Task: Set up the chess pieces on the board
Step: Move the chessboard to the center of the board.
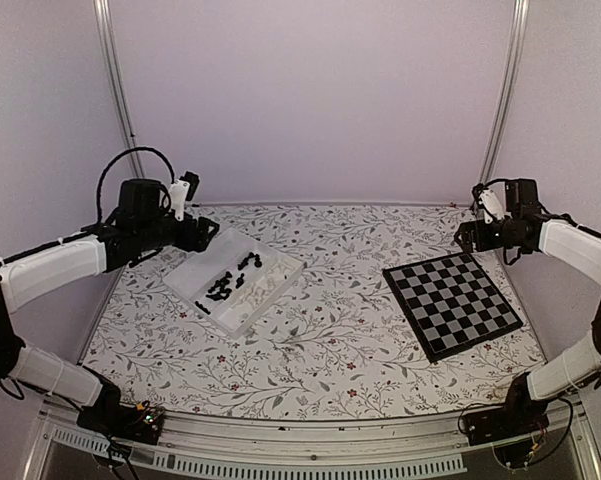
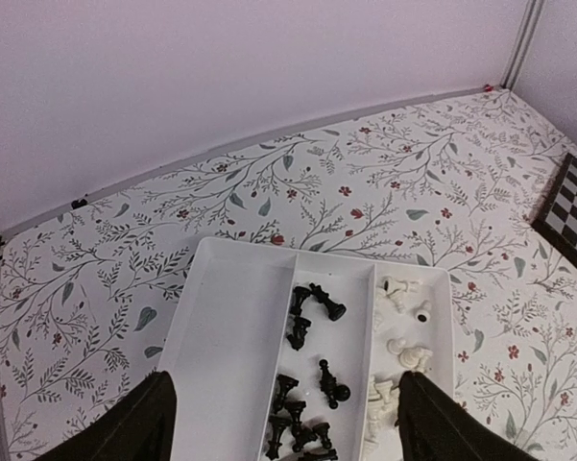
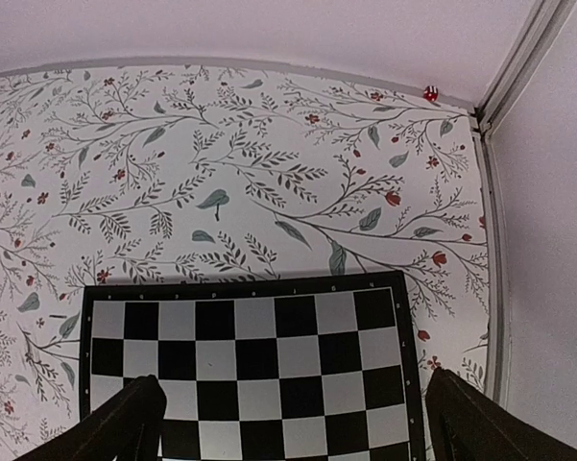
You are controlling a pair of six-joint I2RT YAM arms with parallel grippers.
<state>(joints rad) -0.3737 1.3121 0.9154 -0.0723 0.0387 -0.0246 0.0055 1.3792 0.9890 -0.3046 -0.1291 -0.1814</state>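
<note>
The chessboard (image 1: 452, 303) lies flat at the right of the table with no pieces on it; it also shows in the right wrist view (image 3: 259, 375). Black chess pieces (image 2: 307, 384) lie in the middle compartment of a clear tray (image 2: 228, 317), white pieces (image 2: 403, 351) in its right compartment; its left compartment is bare. The pieces show in the top view too (image 1: 230, 283). My left gripper (image 2: 283, 423) hangs open above the tray, holding nothing. My right gripper (image 3: 288, 423) hangs open above the board's far edge, holding nothing.
The tray (image 1: 235, 280) stands left of centre on the floral tablecloth (image 1: 330, 330). Lilac walls close in the back and sides, with metal posts (image 1: 505, 90) at the corners. The board's corner shows at the right edge of the left wrist view (image 2: 574, 211).
</note>
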